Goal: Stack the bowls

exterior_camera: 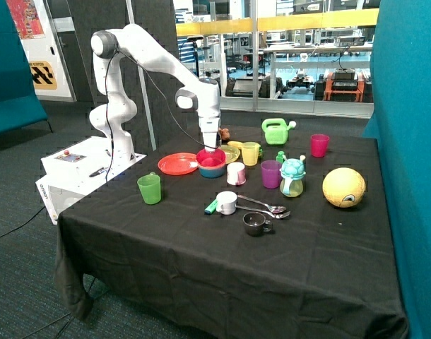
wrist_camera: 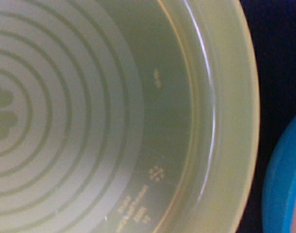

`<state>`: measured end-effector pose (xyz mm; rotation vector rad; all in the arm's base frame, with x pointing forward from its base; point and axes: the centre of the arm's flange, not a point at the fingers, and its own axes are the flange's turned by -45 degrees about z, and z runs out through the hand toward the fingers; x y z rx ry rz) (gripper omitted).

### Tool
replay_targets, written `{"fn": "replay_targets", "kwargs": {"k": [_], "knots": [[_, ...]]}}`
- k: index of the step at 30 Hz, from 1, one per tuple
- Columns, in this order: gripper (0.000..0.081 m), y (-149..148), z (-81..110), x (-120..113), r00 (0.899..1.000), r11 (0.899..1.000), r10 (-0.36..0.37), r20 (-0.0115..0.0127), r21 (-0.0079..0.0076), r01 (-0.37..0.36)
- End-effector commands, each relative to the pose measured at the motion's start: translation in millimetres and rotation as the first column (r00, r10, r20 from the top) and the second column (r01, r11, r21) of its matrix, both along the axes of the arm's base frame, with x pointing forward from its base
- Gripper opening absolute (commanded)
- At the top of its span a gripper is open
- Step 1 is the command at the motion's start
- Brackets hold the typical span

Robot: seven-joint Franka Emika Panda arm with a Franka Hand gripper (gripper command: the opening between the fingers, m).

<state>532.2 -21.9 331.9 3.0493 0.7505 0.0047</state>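
Gripper [exterior_camera: 211,147] hangs low over the stacked bowls near the middle of the table [exterior_camera: 201,268]; its fingers sit right at the pink-red bowl's rim and are lost against it, so open or closed cannot be told. The wrist view does not help: no fingers show there at all. Outside view: pink-red bowl [exterior_camera: 211,158] is nested in the blue bowl [exterior_camera: 211,170], only a band of blue showing below it, just beside the orange-red plate [exterior_camera: 177,164]. A yellow-green plate [exterior_camera: 232,153] lies right behind the stack, partly hidden by the gripper and the pink-red bowl. Wrist view is filled by a pale yellow-green dish [wrist_camera: 138,97] with raised concentric rings and small moulded marks, cut off on three sides; whether this is the plate or the pale yellow bowl cannot be told. A curved blue edge [wrist_camera: 284,184] shows at the frame's corner, dark cloth between it and the yellow rim. No separate pale yellow bowl can be made out in the outside view. Green cup [exterior_camera: 150,188] stands well apart near the table edge.
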Motion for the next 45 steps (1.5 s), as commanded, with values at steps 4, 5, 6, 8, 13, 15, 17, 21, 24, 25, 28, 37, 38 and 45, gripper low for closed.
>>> {"fn": "replay_targets", "kwargs": {"k": [4,5,6,8,13,15,17,21,24,25,28,37,38,45], "knots": [[0.0497,0.0,-1.2,4.6,1.0,1.0,0.005,-0.0032,0.0005,-0.005],[0.0507,0.1,-1.4,4.9,1.0,1.0,0.005,-0.0032,0.0005,-0.005],[0.0512,0.2,-1.5,5.1,1.0,1.0,0.005,-0.0032,0.0005,-0.005],[0.0532,0.4,-1.7,5.3,1.0,1.0,0.007,-0.0032,0.0005,-0.007],[0.0595,1.0,-2.7,6.1,1.0,1.0,0.005,-0.0032,0.0005,-0.005],[0.0589,0.7,-2.0,6.1,1.0,1.0,0.008,-0.0032,0.0005,-0.008],[0.0576,-0.2,0.5,5.4,1.0,1.0,0.009,-0.0032,0.0005,-0.009],[0.0542,-4.9,9.2,3.9,1.0,1.0,0.002,-0.0032,0.0005,-0.002],[0.0526,-8.6,14.3,3.9,1.0,1.0,0.001,-0.0032,0.0005,-0.001],[0.0523,-10.8,17.1,4.0,1.0,1.0,-0.002,-0.0032,0.0005,0.002],[0.0514,-15.9,23.8,3.9,1.0,1.0,-0.009,-0.0032,0.0005,0.009],[0.0473,-35.1,44.9,-2.6,0.999,0.999,-0.048,-0.0032,0.0005,0.048],[0.047,-37.1,48.0,-4.4,0.999,0.999,-0.052,-0.0032,0.0005,0.052],[0.0453,-45.4,64.0,-13.1,0.998,0.998,-0.068,-0.0032,0.0005,0.068]]}}
